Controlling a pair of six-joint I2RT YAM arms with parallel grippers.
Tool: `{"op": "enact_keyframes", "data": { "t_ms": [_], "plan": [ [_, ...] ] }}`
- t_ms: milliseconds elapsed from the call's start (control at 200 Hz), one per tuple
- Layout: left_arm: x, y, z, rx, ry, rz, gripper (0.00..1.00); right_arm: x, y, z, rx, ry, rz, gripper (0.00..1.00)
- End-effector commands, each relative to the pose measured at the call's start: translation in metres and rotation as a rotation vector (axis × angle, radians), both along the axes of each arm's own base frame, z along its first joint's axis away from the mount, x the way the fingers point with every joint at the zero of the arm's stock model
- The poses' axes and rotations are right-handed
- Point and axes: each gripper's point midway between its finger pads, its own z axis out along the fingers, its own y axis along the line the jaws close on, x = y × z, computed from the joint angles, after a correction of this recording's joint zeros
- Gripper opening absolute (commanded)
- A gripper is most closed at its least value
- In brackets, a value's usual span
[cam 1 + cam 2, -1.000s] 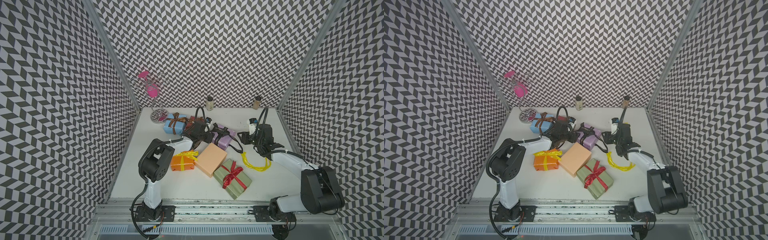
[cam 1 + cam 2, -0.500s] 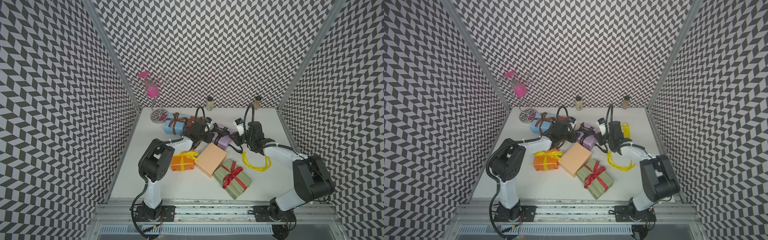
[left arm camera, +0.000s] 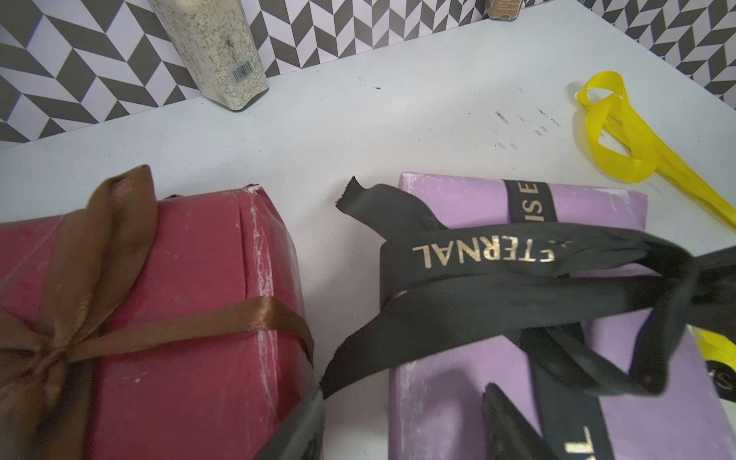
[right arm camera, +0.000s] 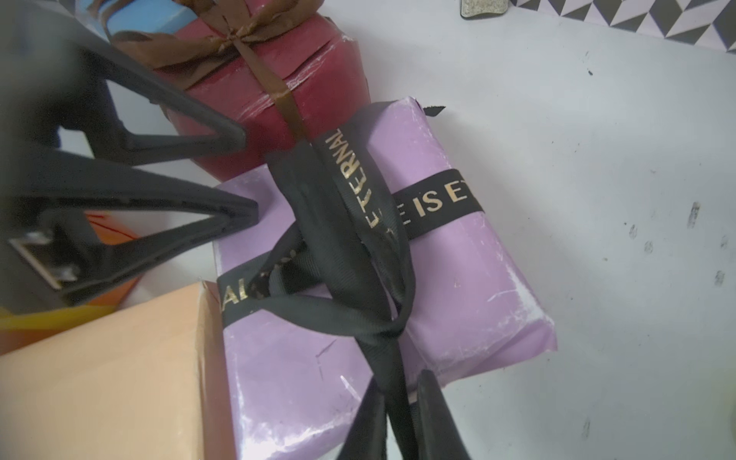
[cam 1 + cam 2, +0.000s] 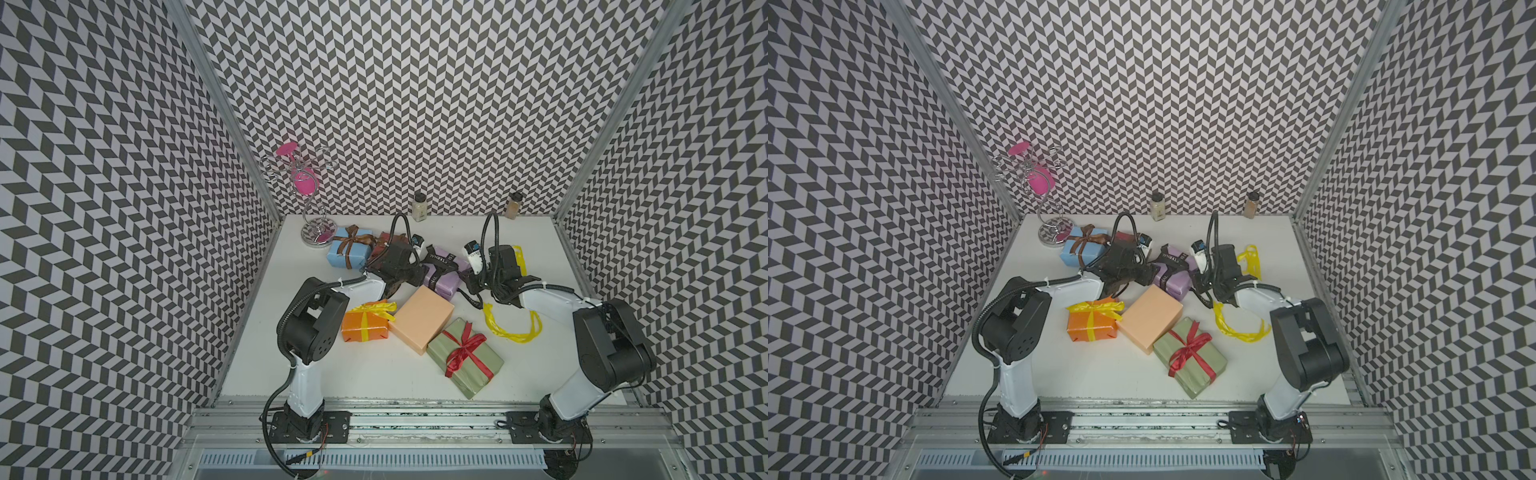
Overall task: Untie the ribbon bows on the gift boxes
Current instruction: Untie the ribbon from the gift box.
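Black-and-white chevron walls [image 5: 415, 104], white tabletop [image 5: 374, 374] — aluminium rail [image 5: 415, 409]

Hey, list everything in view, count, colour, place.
gift boxes: six; light blue box, dark red box at the back; lilac box mid-table; orange box, peach box, olive green box nearer front.
ribbons on boxes: five; brown ribbon on light blue, brown ribbon on dark red, yellow ribbon on orange, red ribbon on olive green, black lettered ribbon on lilac.
loose yellow ribbon: one, beside right arm.
spice jars: two, pale, brown, back wall.
wire stand: one, silver, pink, back left corner.
table: one, white.
left gripper: black, open, beside lilac box.
right gripper: black, shut on black lettered ribbon's tail.
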Motion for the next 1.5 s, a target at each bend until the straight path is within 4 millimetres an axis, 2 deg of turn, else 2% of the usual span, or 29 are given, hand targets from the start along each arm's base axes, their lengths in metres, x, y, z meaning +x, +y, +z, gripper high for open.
{"op": "enact_keyframes", "data": {
  "t_ms": [0, 110, 300, 386, 526, 681, 851, 896, 1001, 1092, 1197, 1342, 1497],
  "plan": [
    [0.000, 0.007, -0.006, 0.029, 0.017, 0.015, 0.63, 0.008, 0.001, 0.006, 0.008, -0.021, -0.029, 0.09],
    [-0.001, 0.008, -0.007, 0.030, 0.018, 0.020, 0.63, 0.004, -0.003, 0.012, 0.047, -0.021, -0.063, 0.00],
    [0.000, 0.014, -0.012, 0.047, 0.031, 0.033, 0.63, -0.004, -0.027, 0.019, 0.128, -0.002, -0.195, 0.00],
    [0.002, 0.020, -0.013, 0.045, 0.040, 0.043, 0.63, -0.009, -0.048, 0.021, 0.181, -0.005, -0.318, 0.00],
    [0.004, 0.025, -0.010, 0.040, 0.037, 0.054, 0.63, -0.025, -0.094, 0.015, 0.313, 0.014, -0.558, 0.00],
    [0.004, 0.025, -0.008, 0.032, 0.039, 0.052, 0.63, -0.037, -0.139, 0.012, 0.320, -0.009, -0.755, 0.00],
    [0.004, 0.024, -0.008, 0.027, 0.041, 0.050, 0.63, -0.050, -0.165, 0.029, 0.396, -0.089, -0.866, 0.00],
    [0.004, 0.024, -0.007, 0.026, 0.040, 0.050, 0.63, -0.050, -0.164, 0.033, 0.402, -0.110, -0.859, 0.04],
    [0.002, 0.021, -0.001, 0.015, 0.032, 0.030, 0.63, -0.046, -0.154, 0.035, 0.364, -0.092, -0.777, 0.37],
    [0.000, 0.017, 0.011, 0.001, 0.004, 0.007, 0.63, -0.037, -0.139, 0.035, 0.316, -0.047, -0.694, 0.47],
    [-0.004, 0.011, 0.029, -0.018, -0.038, -0.018, 0.63, -0.026, -0.110, 0.045, 0.296, -0.033, -0.567, 0.51],
    [-0.009, 0.004, 0.051, -0.025, -0.091, -0.044, 0.63, -0.021, -0.051, 0.057, 0.369, -0.007, -0.306, 0.48],
    [-0.023, -0.009, 0.054, 0.008, -0.122, -0.092, 0.62, -0.009, -0.024, 0.049, 0.305, 0.009, -0.242, 0.41]
  ]
}}
